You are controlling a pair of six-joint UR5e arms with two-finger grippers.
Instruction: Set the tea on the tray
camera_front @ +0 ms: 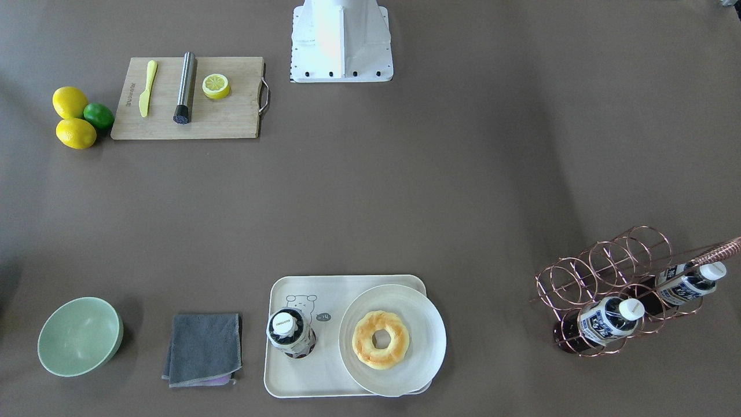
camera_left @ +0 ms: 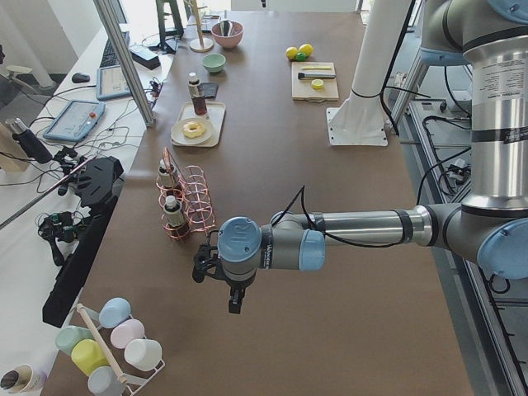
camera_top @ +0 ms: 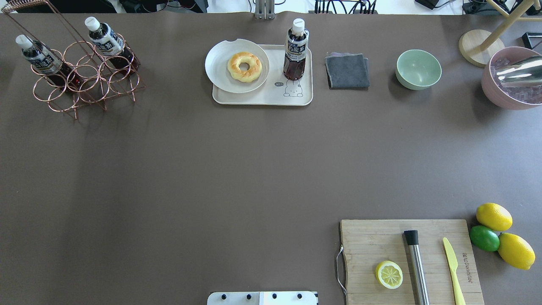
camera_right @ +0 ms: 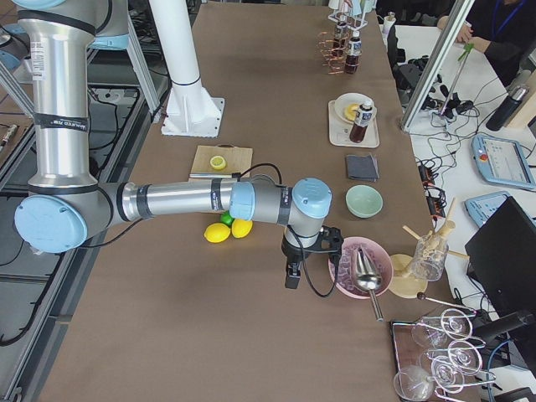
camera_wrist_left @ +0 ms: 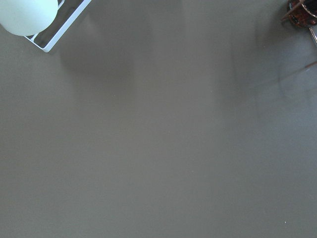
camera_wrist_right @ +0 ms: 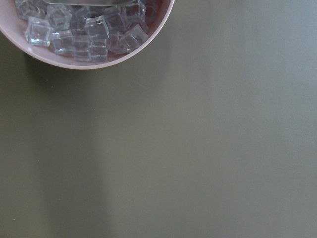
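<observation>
Tea: the tea (camera_top: 295, 51) stands upright on the tray (camera_top: 262, 101), at the tray's end nearest the grey cloth (camera_top: 347, 70), white cap up, just beside the drawn bear.
Tray: it lies at the tabletop's far edge from the robot, about midway along.
Plate: a round white plate (camera_top: 220, 63) with a doughnut (camera_top: 244, 66) covers the tray's other end and overhangs its rim.
Left gripper: the left gripper (camera_left: 235, 302) points down over bare tabletop near the copper wire rack (camera_top: 84, 80), well apart from the tea; I cannot tell how wide its fingers are.
Right gripper: the right gripper (camera_right: 291, 276) points down just beside the pink bowl (camera_top: 493, 91) of ice at the tabletop's right end; its opening cannot be told either.
Rack: at the far left corner, holding two more bottles (camera_top: 38, 54).
Others: a green bowl (camera_top: 418, 69) sits beside the cloth, and a cutting board (camera_top: 372, 241) lies at the near edge.
</observation>
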